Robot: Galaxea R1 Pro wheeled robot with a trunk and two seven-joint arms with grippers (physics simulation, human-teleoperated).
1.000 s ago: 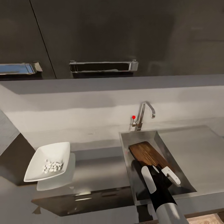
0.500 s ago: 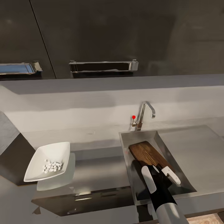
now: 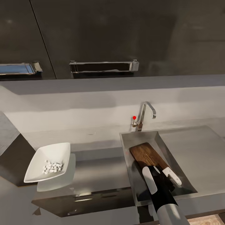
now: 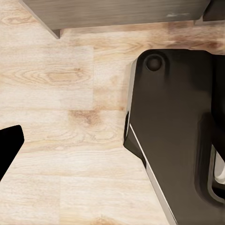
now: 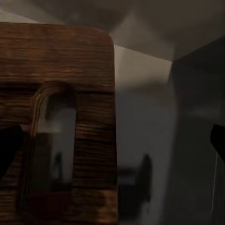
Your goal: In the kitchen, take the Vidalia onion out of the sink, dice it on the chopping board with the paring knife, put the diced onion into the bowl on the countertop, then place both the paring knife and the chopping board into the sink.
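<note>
The dark brown chopping board [image 3: 147, 156] lies slanted inside the steel sink [image 3: 139, 137]. My right gripper [image 3: 156, 169] hovers over the board's near end, open, its fingers spread to either side. The right wrist view looks down on the board [image 5: 89, 61] and its handle slot [image 5: 54, 136], with the gripper [image 5: 112, 140] wide apart and holding nothing. On the countertop [image 3: 103, 168] to the left stands the white bowl [image 3: 59, 150] with the diced onion [image 3: 53, 167] in it. The paring knife's white handle shows just right of my right gripper. My left gripper [image 4: 112, 154] hangs open above the floor.
The chrome tap [image 3: 145, 114] with its red-tipped lever stands behind the basin. The flat drainboard [image 3: 193, 150] stretches to the right. Dark wall cabinets with a bar handle [image 3: 103, 66] hang above. The left wrist view shows wood floor [image 4: 61, 117] and the robot's dark base [image 4: 178, 131].
</note>
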